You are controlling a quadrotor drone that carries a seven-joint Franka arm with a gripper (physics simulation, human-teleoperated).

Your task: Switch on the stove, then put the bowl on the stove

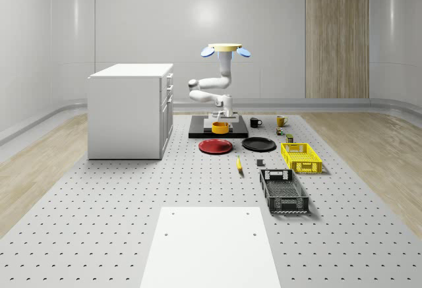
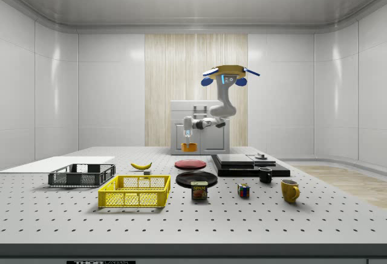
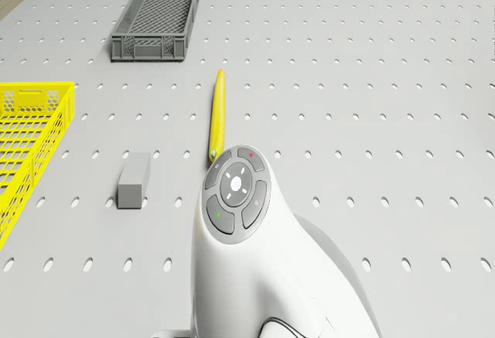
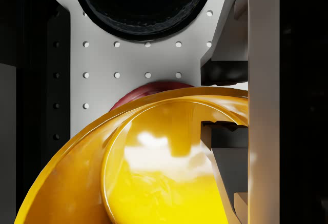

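the drone (image 1: 225,49) is hovering over the stove's front part, its claw (image 1: 221,122) pinching the bowl (image 1: 220,128) rim; lowering level and centring before letting go looks advisable.

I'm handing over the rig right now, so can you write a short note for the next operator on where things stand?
End effector: shut on the bowl's rim, one finger inside it.
Drone: hovers above the stove's front part, arm bent down in front of it.
Bowl: in the side view it hangs in the air, not yet set down; it is still in front of the stove.
Done: bowl picked up. Whether the stove is on cannot be told.
Left: lower the bowl onto the stove and release.
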